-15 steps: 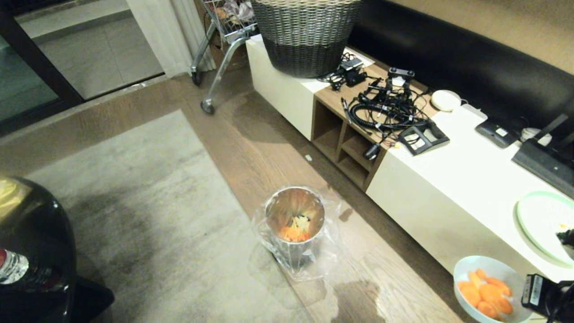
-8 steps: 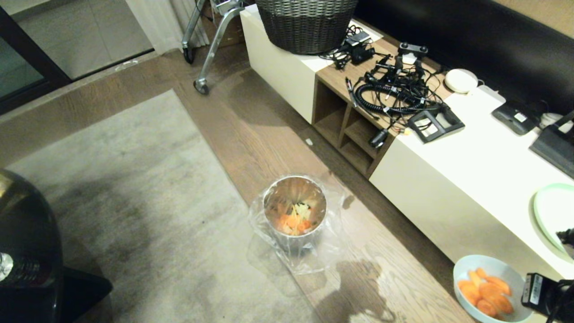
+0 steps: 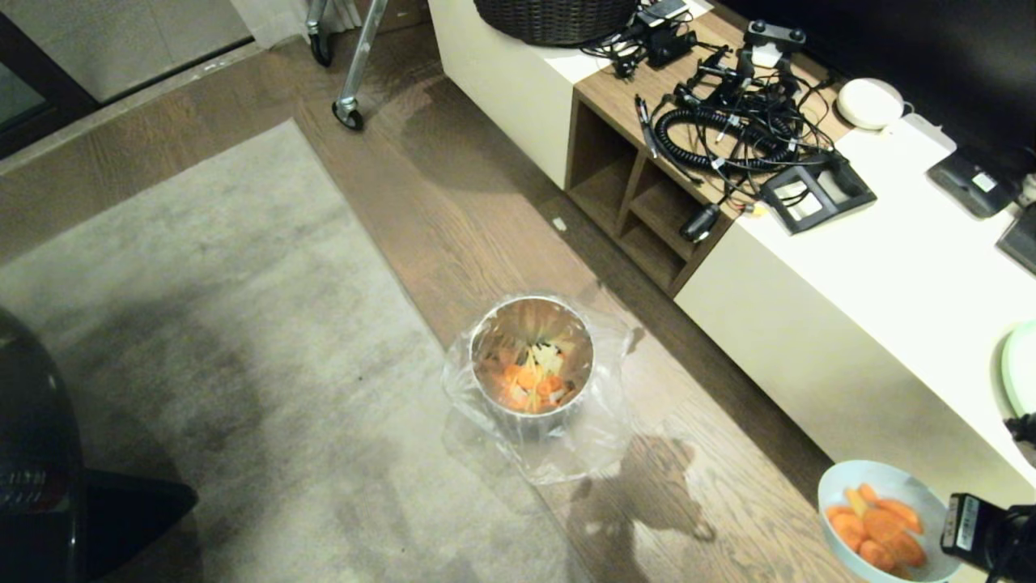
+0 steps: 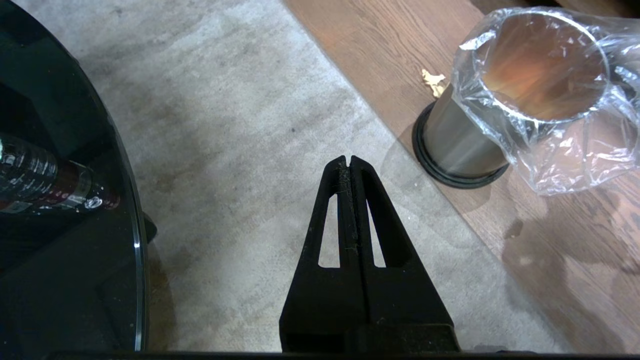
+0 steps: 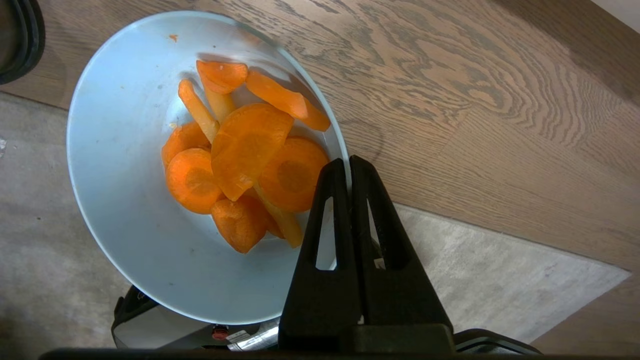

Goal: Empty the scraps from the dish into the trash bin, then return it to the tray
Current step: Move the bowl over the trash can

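Holding the dish (image 5: 130, 210) by its rim in my right hand (image 5: 348, 165), clamped shut, scraps (image 5: 245, 160) aboard, I see the trash bin (image 3: 532, 364) on the floor, off to its left and ahead.

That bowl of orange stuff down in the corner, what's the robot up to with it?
The robot's right gripper has its fingers pinched on the rim of the bowl, holding it in the air over the floor. The carrot pieces are all in it; nothing is being tipped out. The bin, lined with a clear bag, stands on the wooden floor ahead and to the left of the bowl and already holds some food waste. The left gripper hangs shut and empty over the carpet.
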Controlling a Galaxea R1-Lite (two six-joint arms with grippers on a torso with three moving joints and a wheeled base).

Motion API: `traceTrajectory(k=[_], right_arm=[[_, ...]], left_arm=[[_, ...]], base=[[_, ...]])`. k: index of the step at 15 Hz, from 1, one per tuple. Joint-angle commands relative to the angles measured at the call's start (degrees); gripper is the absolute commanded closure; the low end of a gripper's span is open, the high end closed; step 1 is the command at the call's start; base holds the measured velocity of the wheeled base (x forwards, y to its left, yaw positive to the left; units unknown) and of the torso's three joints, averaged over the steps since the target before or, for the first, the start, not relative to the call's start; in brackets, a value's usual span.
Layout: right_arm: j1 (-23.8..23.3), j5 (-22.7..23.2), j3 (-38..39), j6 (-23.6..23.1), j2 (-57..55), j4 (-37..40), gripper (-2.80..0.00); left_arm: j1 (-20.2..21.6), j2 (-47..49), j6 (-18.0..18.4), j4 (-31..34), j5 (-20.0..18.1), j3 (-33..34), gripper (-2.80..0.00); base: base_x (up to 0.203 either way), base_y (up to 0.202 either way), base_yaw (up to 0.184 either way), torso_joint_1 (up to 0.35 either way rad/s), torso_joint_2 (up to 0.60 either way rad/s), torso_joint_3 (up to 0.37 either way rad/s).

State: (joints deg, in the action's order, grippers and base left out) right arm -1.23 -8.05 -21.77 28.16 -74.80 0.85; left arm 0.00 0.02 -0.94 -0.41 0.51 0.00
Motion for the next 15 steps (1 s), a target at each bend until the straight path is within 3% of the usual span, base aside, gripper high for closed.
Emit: traceTrajectory(k=[1,6,15], right_arm=[[0.09,-0.04,-0.61,0.14,0.18,0.03,0.0],[1.52,0.27,-6.41,-4.75,-0.63,0.7,0.0],[18.48,-1.31,-30.92,-5.45,-14.49,3.28,0.0]], left_arm=[[0.0,-0.02,-0.03,-0.02,0.02,0.0,0.0],[0.0,-0.02,-0.03,-0.02,0.02,0.0,0.0],[0.0,-0.02,-0.03,-0.02,0.02,0.0,0.0]], base=[[0.0,0.0,0.0,0.005,0.0,-0.056],[0.0,0.0,0.0,0.001,0.0,-0.006],[0.0,0.0,0.0,0.0,0.0,0.0]])
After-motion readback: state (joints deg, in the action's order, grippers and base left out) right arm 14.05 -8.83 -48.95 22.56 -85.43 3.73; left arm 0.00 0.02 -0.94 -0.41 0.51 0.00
